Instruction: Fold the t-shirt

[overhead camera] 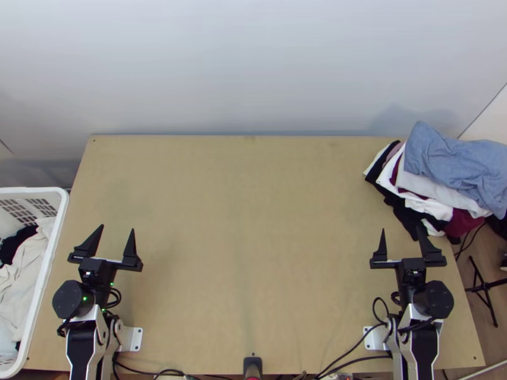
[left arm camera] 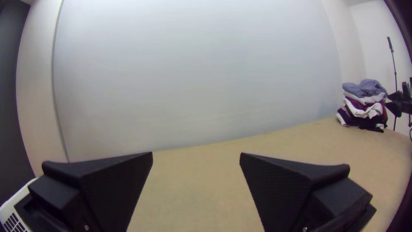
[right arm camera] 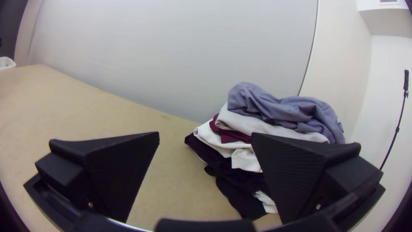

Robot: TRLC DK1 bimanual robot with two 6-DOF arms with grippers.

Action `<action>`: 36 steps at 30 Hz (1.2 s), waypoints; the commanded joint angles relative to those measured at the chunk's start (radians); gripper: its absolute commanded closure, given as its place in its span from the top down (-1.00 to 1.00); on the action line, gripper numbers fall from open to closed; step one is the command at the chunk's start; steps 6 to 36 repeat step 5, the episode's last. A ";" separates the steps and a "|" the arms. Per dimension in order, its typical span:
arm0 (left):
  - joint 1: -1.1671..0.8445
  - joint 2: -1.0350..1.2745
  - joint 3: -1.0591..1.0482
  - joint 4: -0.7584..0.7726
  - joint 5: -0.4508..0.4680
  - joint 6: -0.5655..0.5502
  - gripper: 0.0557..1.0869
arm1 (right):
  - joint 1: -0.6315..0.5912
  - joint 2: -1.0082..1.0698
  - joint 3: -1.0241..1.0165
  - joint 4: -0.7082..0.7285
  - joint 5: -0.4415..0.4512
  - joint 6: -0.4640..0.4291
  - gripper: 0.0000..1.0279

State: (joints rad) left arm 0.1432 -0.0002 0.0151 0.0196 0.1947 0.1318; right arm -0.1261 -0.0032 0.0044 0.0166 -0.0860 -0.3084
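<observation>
On the table's left part my left gripper (overhead camera: 115, 229) stands open with nothing between its fingers; in the left wrist view the left gripper (left arm camera: 196, 154) shows bare table beyond it. My right gripper (overhead camera: 402, 231) is open and empty at the right, just nearer than the clothes; in the right wrist view the right gripper (right arm camera: 205, 134) has the pile partly behind one finger. A blue-grey garment (overhead camera: 453, 158) lies bunched on top of a stack of folded white, maroon and black clothes (right arm camera: 223, 161) at the table's back right corner. Which piece is a t-shirt I cannot tell.
A white basket (overhead camera: 56, 253) holding light and black cloth stands against the table's left side. The wooden table (overhead camera: 247, 221) lies bare between the arms. Cables (overhead camera: 355, 347) run along its near edge, and a black stand (overhead camera: 485, 285) is beyond the right edge.
</observation>
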 commanded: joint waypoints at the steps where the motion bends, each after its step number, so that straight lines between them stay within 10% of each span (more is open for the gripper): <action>1: 0.001 0.000 0.000 0.000 0.000 0.002 0.91 | 0.000 0.000 0.000 0.000 0.000 0.000 0.93; 36: 0.001 0.000 0.000 0.000 0.000 0.002 0.91 | 0.000 0.000 0.000 0.000 0.000 0.000 0.93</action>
